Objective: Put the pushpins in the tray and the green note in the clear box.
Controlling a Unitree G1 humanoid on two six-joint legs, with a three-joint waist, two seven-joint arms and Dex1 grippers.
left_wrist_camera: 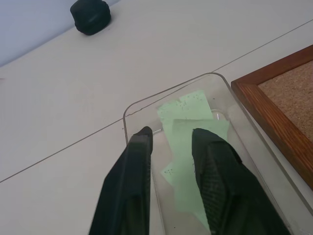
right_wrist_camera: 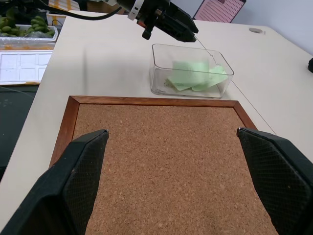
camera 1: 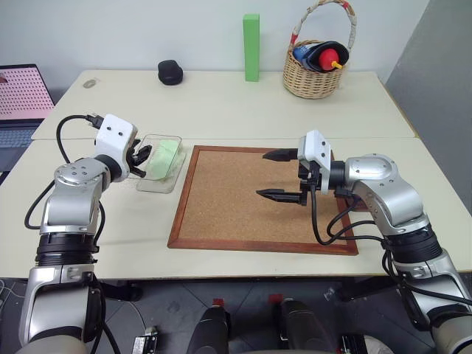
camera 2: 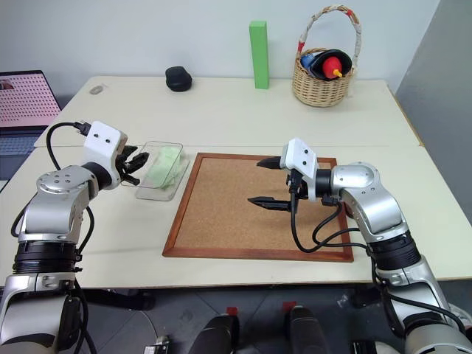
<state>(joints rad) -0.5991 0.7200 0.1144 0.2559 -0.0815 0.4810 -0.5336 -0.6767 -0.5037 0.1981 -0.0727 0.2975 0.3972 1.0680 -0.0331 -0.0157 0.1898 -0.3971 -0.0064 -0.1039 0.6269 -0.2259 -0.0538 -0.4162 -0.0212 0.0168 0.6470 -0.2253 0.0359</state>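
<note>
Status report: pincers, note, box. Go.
Left pincer open over the clear box, holding nothing. Right pincer wide open above the corkboard, empty. Green note lying in the box. Nothing in the way.

Light: bright, even, from overhead | Shadows: soft, faint under basket (camera 1: 313,72) and corkboard (camera 1: 251,199) | Glare: none | Focus: sharp, wrist-view fingers slightly soft

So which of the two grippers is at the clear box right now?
The left gripper, fingers over the clear box holding green paper; the right gripper hovers over the corkboard.
</note>
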